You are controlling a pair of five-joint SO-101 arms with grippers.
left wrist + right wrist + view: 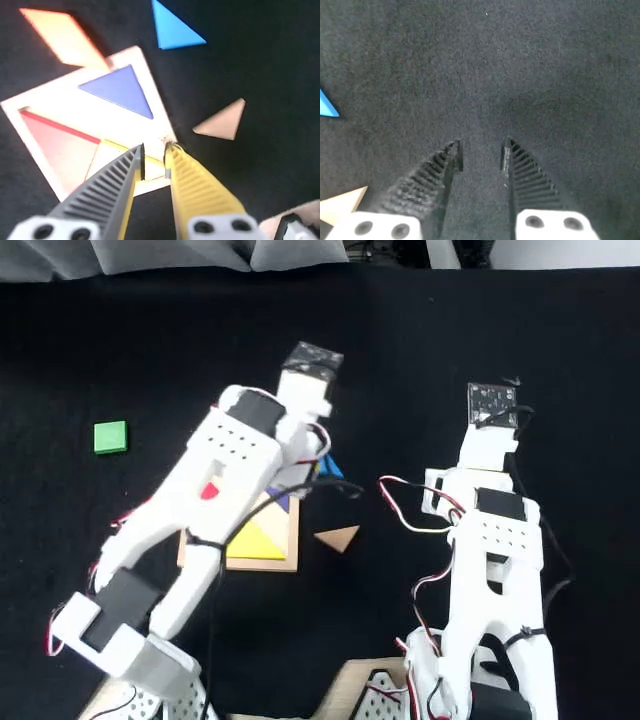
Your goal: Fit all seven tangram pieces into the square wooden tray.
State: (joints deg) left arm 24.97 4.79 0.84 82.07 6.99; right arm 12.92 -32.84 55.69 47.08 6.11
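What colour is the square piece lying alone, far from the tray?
The square piece is green, clearest in the high view.

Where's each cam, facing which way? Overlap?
High: fixed above black cloth table, looking down; left arm and right arm show.
Left wrist: on that arm, looking past left claw at square wooden tray.
Right wrist: on that arm, looking past right claw at the table.
Shared by all: blue triangular piece, plain wooden triangular piece.

White shells, black motors and loose red, white and black cables make up the left arm (215, 500) and right arm (495, 540). The left hand (154, 148) has one grey and one yellow ridged finger, the right hand (481, 145) black ones.
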